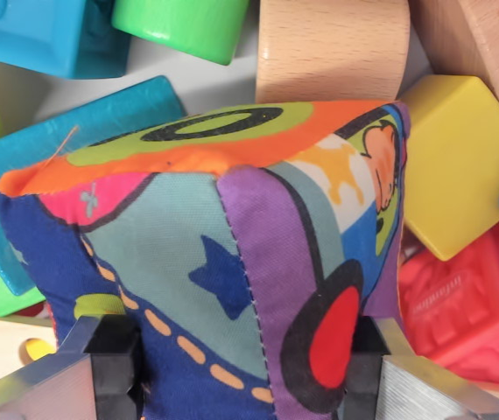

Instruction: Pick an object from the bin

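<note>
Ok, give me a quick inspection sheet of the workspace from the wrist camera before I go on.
Surface: pale bin floor shows between the toys.
Job's things: patterned fabric cube fills the middle, sitting between the gripper fingers.
Clutter: yellow block, wooden cylinder, green cylinder, blue blocks, red plastic piece, all packed close around the cube.
Gripper: gripper closed against both sides of the fabric cube, fingers pressing the cloth.
Cables: nothing seen.
Surroundings: nothing seen beyond the bin.
</note>
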